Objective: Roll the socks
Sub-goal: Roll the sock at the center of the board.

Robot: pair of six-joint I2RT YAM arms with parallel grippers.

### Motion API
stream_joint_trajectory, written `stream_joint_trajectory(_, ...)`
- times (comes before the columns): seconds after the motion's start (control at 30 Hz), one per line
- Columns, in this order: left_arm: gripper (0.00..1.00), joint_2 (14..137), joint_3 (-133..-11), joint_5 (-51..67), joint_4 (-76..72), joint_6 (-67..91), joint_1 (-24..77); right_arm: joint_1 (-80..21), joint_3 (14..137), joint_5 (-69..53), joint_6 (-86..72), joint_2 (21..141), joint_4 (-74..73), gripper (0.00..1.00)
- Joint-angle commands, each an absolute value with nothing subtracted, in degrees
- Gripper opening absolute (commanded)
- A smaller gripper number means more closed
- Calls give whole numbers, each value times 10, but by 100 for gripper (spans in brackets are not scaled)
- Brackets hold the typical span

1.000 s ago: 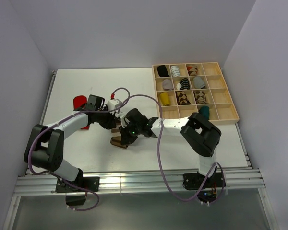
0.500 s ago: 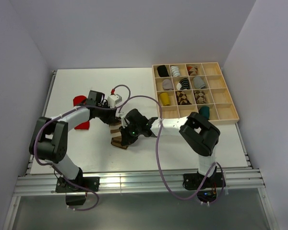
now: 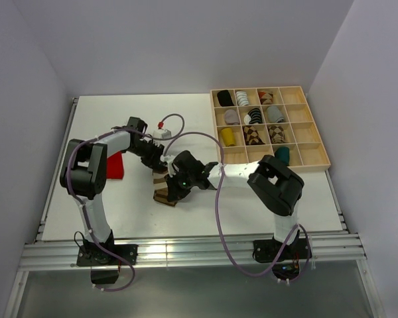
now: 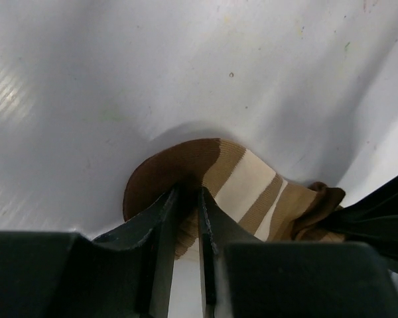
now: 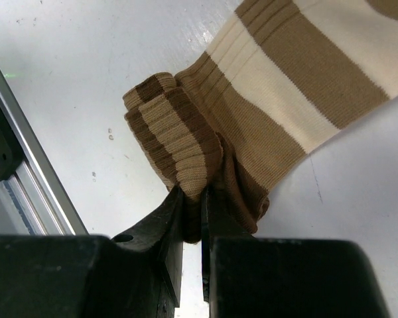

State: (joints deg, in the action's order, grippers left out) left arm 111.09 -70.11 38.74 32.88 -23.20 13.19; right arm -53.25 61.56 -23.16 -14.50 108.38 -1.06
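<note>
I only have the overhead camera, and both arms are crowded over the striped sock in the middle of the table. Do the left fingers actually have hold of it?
Observer: Not yet. The left wrist view shows the left fingers slightly apart over the brown-and-cream striped sock at its dark brown rounded end.
Operator: And the right side?
Observer: The right fingers are shut on the ribbed cuff, which is bunched into folds.
Operator: Any roll formed?
Observer: Only that bunch at the cuff; beyond it the cream and tan bands run out flat.
</note>
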Motion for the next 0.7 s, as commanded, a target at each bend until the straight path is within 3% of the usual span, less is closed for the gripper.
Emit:
stream_joint_trajectory(0.0,24,1163,-735,383,390,-243,134,-543,601,-168,-113,1116,-114,0)
stream_joint_trajectory(0.27,22,1242,-855,383,426,-202,141,-566,620,-187,-62,1091,-182,0)
stream_joint_trajectory(0.5,20,1251,-867,365,402,-177,163,-563,657,-211,-52,1141,-218,0)
stream_joint_trajectory(0.67,27,1239,-886,383,402,-162,161,-535,664,-225,-69,1180,-223,0)
